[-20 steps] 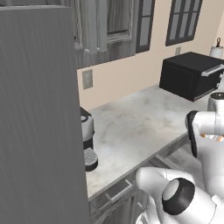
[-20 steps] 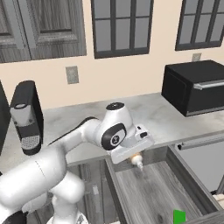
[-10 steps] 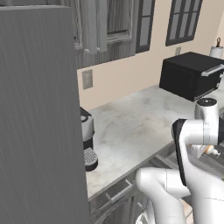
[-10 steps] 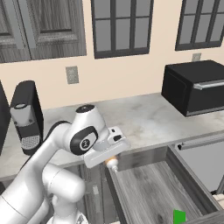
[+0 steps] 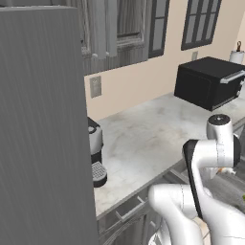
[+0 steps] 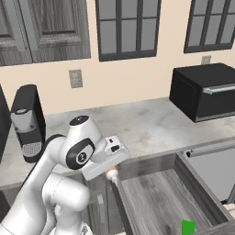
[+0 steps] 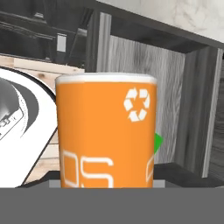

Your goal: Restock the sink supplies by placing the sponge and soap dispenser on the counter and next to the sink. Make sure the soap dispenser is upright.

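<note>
My gripper (image 6: 111, 173) is shut on the soap dispenser (image 7: 107, 131), an orange bottle with a white recycling mark that looms close in the hand view. In the right base view the soap dispenser (image 6: 110, 173) peeks out as a small orange spot under the hand, at the left back corner of the open drawer. The green sponge (image 6: 187, 226) lies on the drawer floor near its front. A sliver of the sponge (image 7: 157, 142) shows behind the bottle. The marbled counter (image 6: 147, 121) runs behind the drawer. The sink is out of view.
An open drawer (image 6: 151, 197) with a grey wood floor juts out below the counter edge. A black microwave (image 6: 204, 89) stands on the counter at the right, and a coffee machine (image 6: 28, 121) at the left. A tall dark cabinet side (image 5: 43, 124) blocks the left.
The arm has swung from over the middle of the drawer toward its left back corner, carrying the orange bottle with it. The sponge has stayed put.
</note>
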### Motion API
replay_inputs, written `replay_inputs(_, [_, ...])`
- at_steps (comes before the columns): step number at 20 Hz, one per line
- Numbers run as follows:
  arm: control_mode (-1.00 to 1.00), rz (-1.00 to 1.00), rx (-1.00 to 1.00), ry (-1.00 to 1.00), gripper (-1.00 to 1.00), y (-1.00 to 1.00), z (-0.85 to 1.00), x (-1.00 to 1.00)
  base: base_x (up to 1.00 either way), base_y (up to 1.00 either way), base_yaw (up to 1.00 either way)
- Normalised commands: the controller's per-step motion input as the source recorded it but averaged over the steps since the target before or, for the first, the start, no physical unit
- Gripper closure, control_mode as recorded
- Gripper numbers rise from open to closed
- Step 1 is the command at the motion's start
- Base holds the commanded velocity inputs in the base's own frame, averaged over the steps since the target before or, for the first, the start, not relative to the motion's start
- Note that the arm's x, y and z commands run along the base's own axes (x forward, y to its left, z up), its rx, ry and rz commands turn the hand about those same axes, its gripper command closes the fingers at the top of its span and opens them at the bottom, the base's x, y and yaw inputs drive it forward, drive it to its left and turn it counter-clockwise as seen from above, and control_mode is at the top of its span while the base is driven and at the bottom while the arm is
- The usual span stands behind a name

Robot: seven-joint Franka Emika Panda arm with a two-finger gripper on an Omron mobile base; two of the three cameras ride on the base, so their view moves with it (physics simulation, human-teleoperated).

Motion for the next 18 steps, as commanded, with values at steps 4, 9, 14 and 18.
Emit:
replay_inputs(4, [1.0, 0.0, 0.0, 0.0, 1.0, 0.0, 0.0, 0.0, -0.86, 0.1, 0.0])
replay_inputs(9, [1.0, 0.0, 0.0, 0.0, 1.0, 0.0, 0.0, 0.0, -0.99, 0.32, -0.07])
replay_inputs(14, [1.0, 0.0, 0.0, 0.0, 1.0, 0.0, 0.0, 0.0, -0.73, 0.27, -0.22])
replay_inputs(18, [1.0, 0.0, 0.0, 0.0, 1.0, 0.0, 0.0, 0.0, -0.51, 0.01, -0.49])
